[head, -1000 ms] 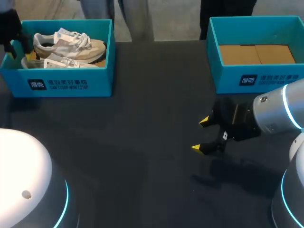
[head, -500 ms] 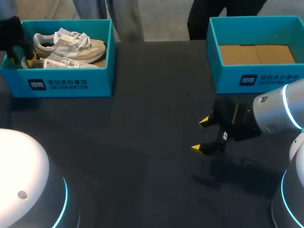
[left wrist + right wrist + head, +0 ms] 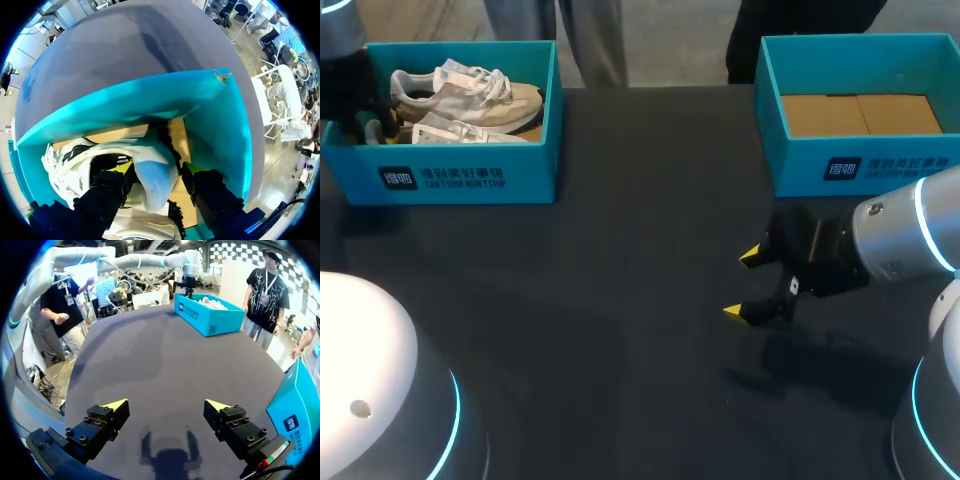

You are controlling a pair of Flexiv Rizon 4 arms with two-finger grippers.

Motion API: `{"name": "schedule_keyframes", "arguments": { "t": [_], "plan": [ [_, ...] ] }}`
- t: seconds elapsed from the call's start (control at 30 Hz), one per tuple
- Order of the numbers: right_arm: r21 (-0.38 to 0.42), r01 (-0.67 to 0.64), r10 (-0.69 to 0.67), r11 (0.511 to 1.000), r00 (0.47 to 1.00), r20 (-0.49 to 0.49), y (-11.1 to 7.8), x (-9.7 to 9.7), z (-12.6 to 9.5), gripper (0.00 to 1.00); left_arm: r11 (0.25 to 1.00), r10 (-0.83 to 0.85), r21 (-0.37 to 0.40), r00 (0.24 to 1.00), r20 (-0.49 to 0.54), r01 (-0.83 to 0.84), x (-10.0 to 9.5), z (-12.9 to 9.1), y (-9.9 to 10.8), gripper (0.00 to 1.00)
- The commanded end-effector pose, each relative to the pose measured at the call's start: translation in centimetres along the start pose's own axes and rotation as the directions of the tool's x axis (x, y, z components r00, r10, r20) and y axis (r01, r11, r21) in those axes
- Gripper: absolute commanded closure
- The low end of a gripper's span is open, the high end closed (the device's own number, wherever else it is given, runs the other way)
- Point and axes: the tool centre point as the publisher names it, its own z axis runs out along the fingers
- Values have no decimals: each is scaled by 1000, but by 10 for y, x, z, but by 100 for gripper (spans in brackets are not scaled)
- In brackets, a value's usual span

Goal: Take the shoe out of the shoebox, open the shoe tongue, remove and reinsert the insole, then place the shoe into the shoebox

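Note:
A teal shoebox [image 3: 470, 175] at the table's far left holds a pale sneaker [image 3: 470, 95] with white laces, and a second shoe [image 3: 450, 132] lies in front of it. My left gripper [image 3: 362, 115] is down inside the box's left end, at the sneaker's heel. In the left wrist view the rounded heel [image 3: 152, 187] sits between the fingers of the left gripper [image 3: 157, 169], which stand open with a small gap on one side. The box wall [image 3: 150, 100] rises ahead. My right gripper [image 3: 745, 285] hovers open and empty over the table's right half.
A second teal box [image 3: 860, 165] with a bare cardboard floor stands at the back right, just behind my right gripper [image 3: 167, 407]. Dark tabletop [image 3: 620, 300] stretches between the two boxes.
My left gripper has sunk a little deeper into the shoebox around the heel, and its yellow tip still shows from above. The right arm has not moved.

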Motion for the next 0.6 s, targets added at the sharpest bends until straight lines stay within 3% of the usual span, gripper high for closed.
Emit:
{"name": "schedule_keyframes", "arguments": {
  "t": [0.03, 0.37, 0.6],
  "plan": [
    [1, 0, 0, 1000, 1000, 2, 0, 1, 0, 0, 1000, 0, -3, 1000, -1, 0, 0, 1, -1, 39],
    [1, 0, 0, 1000, 1000, 2, 0, 1, 0, 0, 1000, -8, 14, 1000, -2, 8, 0, 13, -1, 32],
    [1, 0, 0, 1000, 1000, 2, 0, 1, 0, 0, 1000, -21, 18, 1000, -10, 21, 1, 26, 2, 33]
  ]
}}
